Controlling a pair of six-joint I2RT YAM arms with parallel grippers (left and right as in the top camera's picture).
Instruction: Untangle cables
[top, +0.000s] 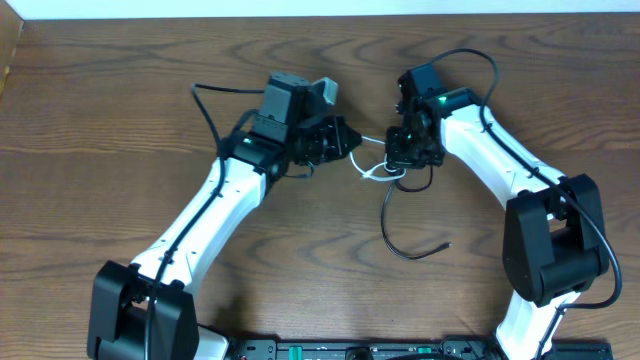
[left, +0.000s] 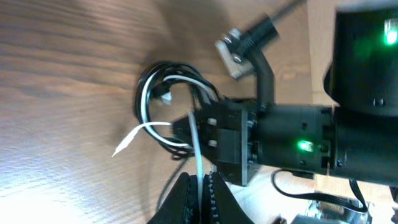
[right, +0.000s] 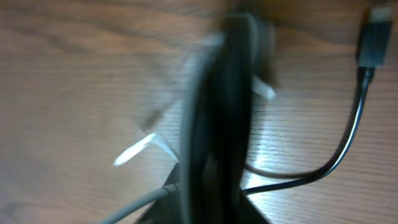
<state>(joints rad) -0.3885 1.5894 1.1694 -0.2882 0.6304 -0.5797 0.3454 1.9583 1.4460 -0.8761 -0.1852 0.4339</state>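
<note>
Left claw (left: 199, 184) is clenched on the white cable (left: 144, 102). Right claw (left: 185, 127) is clenched at the cable loops; its hold cannot be told. Black cable (top: 384, 228) tail is laid on the surface (top: 100, 120) between the arms.

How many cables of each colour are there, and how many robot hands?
white cable: 1
black cable: 1
robot hands: 2, the left hand and the right hand
total: 4
</note>
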